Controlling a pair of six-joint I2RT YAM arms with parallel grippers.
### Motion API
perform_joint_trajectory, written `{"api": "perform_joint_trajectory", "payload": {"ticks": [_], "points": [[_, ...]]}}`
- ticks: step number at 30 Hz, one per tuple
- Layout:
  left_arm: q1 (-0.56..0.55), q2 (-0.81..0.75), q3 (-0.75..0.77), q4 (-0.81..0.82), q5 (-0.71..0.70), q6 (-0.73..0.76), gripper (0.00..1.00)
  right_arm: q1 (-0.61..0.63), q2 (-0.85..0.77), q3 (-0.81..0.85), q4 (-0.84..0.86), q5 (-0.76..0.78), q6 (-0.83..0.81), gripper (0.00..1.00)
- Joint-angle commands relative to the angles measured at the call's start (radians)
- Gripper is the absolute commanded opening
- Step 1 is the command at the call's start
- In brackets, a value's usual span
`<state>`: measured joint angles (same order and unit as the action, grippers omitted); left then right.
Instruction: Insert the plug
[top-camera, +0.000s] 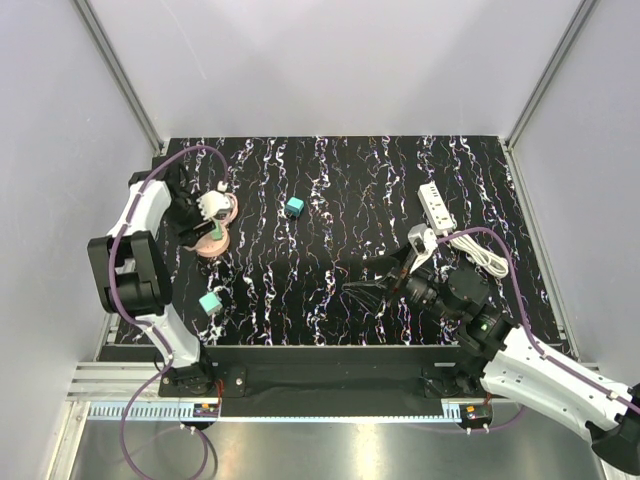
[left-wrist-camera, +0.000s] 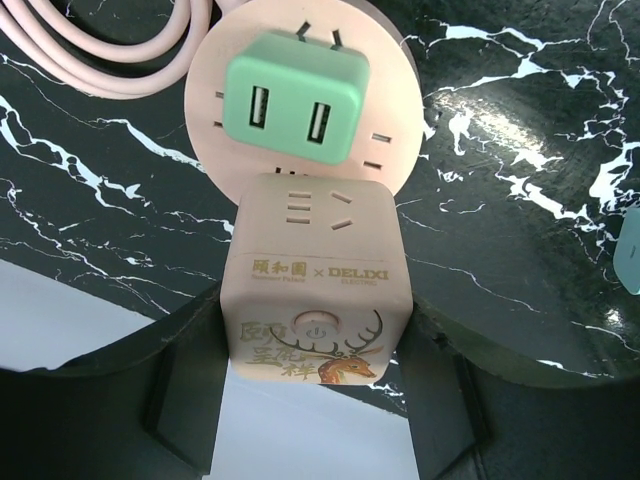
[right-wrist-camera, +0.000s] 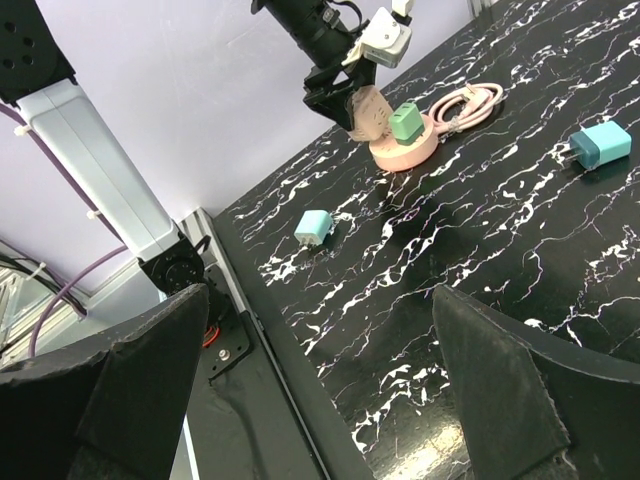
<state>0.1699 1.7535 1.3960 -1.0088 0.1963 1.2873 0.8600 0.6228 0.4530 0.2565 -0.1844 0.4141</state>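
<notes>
The teal-blue plug (top-camera: 294, 207) lies loose on the black marbled table (top-camera: 340, 180), left of centre; it also shows in the right wrist view (right-wrist-camera: 601, 143). My left gripper (top-camera: 207, 222) is shut on a pale pink cube block (left-wrist-camera: 318, 275) with a deer print, held just above a round pink socket base (left-wrist-camera: 215, 100). A green adapter (left-wrist-camera: 296, 95) is plugged into that base. My right gripper (top-camera: 372, 280) is open and empty, high over the table right of centre, well apart from the plug. Its fingers (right-wrist-camera: 130, 385) frame bare table.
A white power strip (top-camera: 437, 207) with a coiled white cable (top-camera: 482, 252) lies at the right, just behind the right arm. A paler mint cube (top-camera: 210, 302) sits near the front left edge. A pink cable (left-wrist-camera: 100, 55) loops behind the round base. Grey walls enclose the table.
</notes>
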Motion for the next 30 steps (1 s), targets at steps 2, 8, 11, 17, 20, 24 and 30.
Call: {"api": "perform_joint_trajectory", "payload": {"ticks": [2, 8, 11, 17, 20, 24, 30], "points": [[-0.004, 0.049, 0.057, -0.022, -0.044, 0.040, 0.00, 0.019, 0.006, 0.003, 0.027, 0.028, -0.021, 1.00], [-0.020, 0.116, 0.107, -0.028, -0.064, 0.049, 0.00, 0.031, 0.012, 0.000, 0.026, 0.030, -0.023, 1.00], [-0.024, 0.144, 0.132, -0.033, -0.058, 0.040, 0.00, 0.039, 0.015, -0.004, 0.026, 0.036, -0.026, 1.00], [-0.040, 0.169, 0.159, -0.042, -0.064, 0.041, 0.00, 0.045, 0.015, 0.000, 0.029, 0.051, -0.035, 1.00], [-0.038, 0.179, 0.159, -0.040, -0.057, 0.033, 0.00, 0.045, 0.015, -0.005, 0.026, 0.054, -0.038, 1.00], [-0.040, 0.170, 0.167, -0.039, -0.064, 0.027, 0.00, 0.045, 0.021, -0.007, 0.027, 0.056, -0.038, 1.00], [-0.033, 0.110, 0.160, -0.028, -0.077, 0.018, 0.00, 0.047, 0.029, -0.010, 0.043, 0.053, -0.035, 1.00]]}}
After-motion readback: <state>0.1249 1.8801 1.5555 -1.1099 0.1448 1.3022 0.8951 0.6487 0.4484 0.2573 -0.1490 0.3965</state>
